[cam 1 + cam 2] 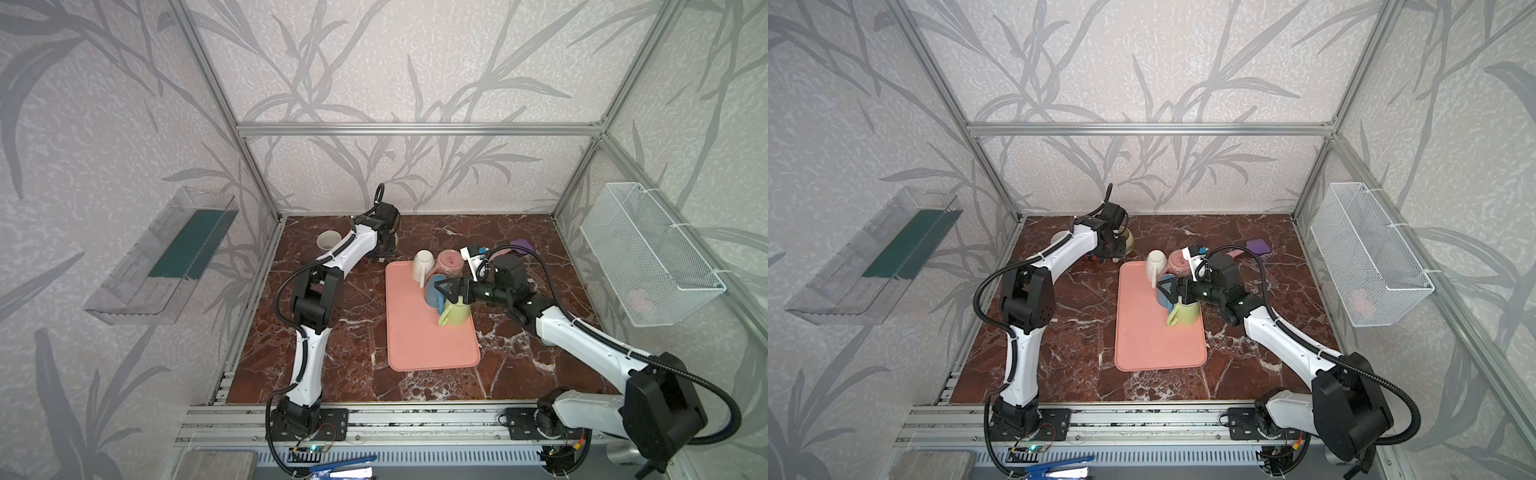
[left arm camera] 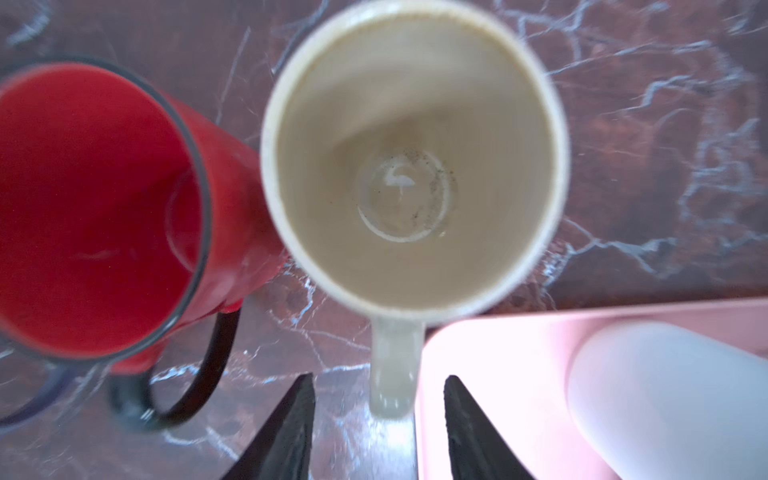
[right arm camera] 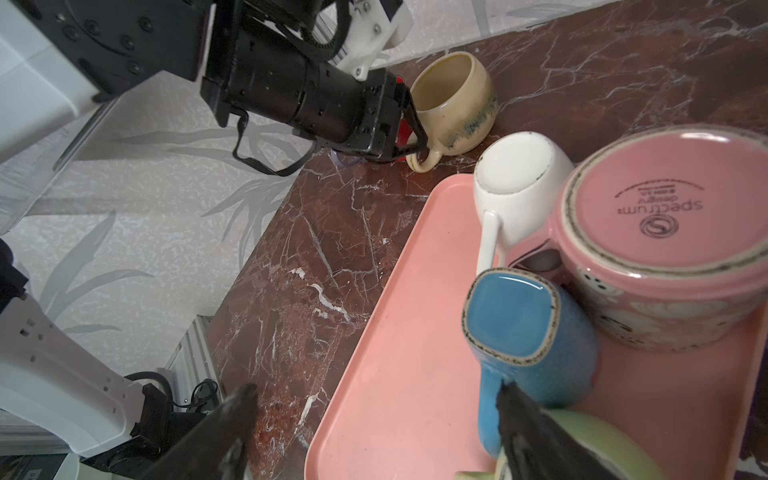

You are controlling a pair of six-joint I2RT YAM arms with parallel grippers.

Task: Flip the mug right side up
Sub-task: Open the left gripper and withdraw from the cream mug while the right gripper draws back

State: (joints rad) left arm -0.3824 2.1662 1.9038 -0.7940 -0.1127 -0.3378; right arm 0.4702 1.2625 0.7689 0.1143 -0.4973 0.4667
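A cream mug (image 2: 411, 166) stands upright on the marble table, mouth up, also seen in the right wrist view (image 3: 453, 104). My left gripper (image 2: 380, 377) is open, its two fingers on either side of the mug's handle with a gap to each. In both top views the left gripper (image 1: 384, 255) (image 1: 1115, 253) hides most of that mug. My right gripper (image 3: 379, 385) is open over the pink tray (image 3: 395, 374). One of its fingers is beside the handle of an upside-down blue mug (image 3: 528, 324), just above a green mug (image 1: 455, 313).
A red mug (image 2: 95, 208) stands upright against the cream one. On the tray (image 1: 428, 349) a white mug (image 1: 422, 264) and a pink mug (image 1: 449, 262) sit bottom up. Another cream cup (image 1: 328, 241) stands at the back left. A purple utensil (image 1: 519, 245) lies behind the right arm.
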